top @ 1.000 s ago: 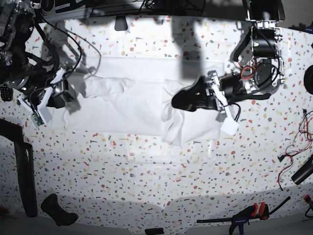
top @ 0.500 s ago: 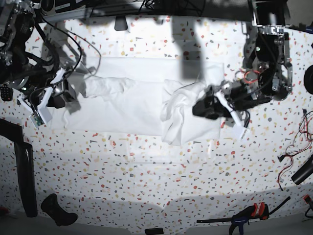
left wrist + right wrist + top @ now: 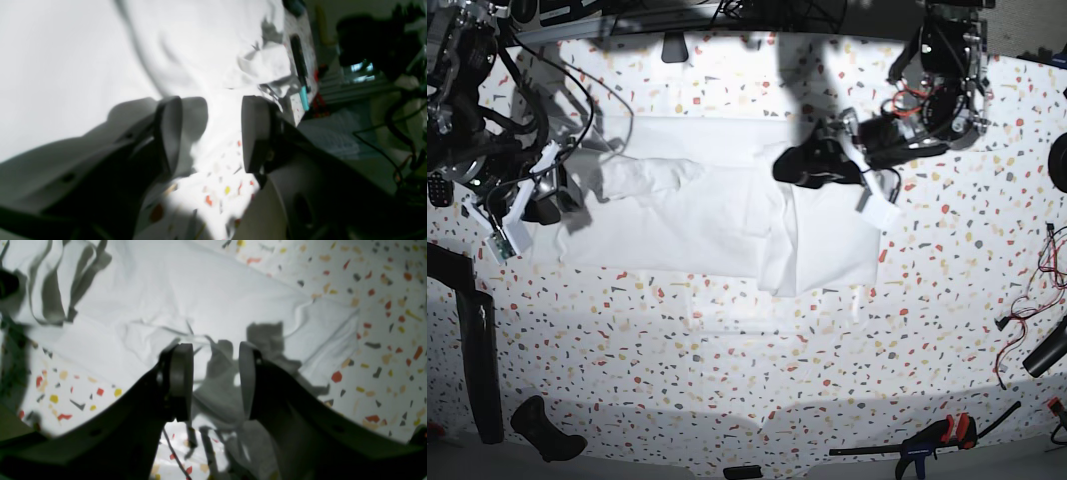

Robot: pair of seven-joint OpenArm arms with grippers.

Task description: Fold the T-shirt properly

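The white T-shirt [image 3: 697, 215] lies spread across the middle of the speckled table, with its right part folded over into a flat panel [image 3: 827, 245]. My left gripper [image 3: 785, 168] hovers over the shirt's upper right area. In the left wrist view it [image 3: 211, 133] is open and empty above the cloth [image 3: 83, 50] near its edge. My right gripper [image 3: 570, 195] is at the shirt's left end by a bunched sleeve [image 3: 642, 178]. In the right wrist view it [image 3: 213, 383] is open just over wrinkled cloth [image 3: 200, 296].
A black and red clamp [image 3: 927, 440] lies at the front right. A black tool [image 3: 547, 430] and a black bar [image 3: 477, 350] lie at the front left. Red and black cables [image 3: 1027, 310] sit at the right edge. A small black object [image 3: 674, 47] is at the back.
My left gripper swung right off the rumpled right fold, then up and left to the shirt's upper edge. That fold now lies flatter. The right arm has not moved.
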